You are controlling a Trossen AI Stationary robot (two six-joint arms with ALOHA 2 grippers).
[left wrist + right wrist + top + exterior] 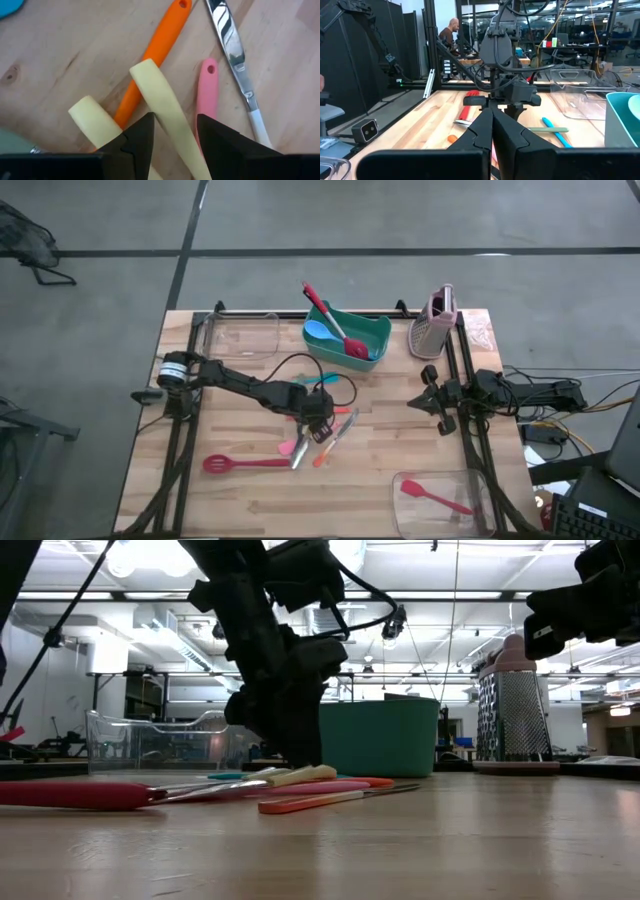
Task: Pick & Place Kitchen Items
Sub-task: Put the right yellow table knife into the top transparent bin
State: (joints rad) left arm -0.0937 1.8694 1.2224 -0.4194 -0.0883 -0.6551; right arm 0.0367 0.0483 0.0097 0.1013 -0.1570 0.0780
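Note:
Several utensils lie in a loose heap at the table's middle (pixel 325 442): two yellow-handled pieces (pixel 92 117), an orange handle (pixel 157 52), a pink handle (pixel 207 90) and a metal knife (pixel 231 42). A red slotted spoon (pixel 238 464) lies left of the heap. My left gripper (pixel 318 423) is down on the heap, part open around one yellow handle (pixel 162 100). My right gripper (pixel 416 402) is shut and empty, held above the table's right side. My left gripper has the yellow handle (pixel 172 127) between its two fingers, a little back from the handle's free end (pixel 144 70). The fingers (pixel 142 137) point down from above and lie across the handle. The utensil lies low on the table among the others (pixel 300 776).
A teal bin (pixel 347 338) at the far middle holds a red spatula and a blue spoon. A pink-grey grater (pixel 436 325) stands to its right. A clear tub (pixel 240 336) stands far left; another (pixel 445 498) at the near right holds a red spatula.

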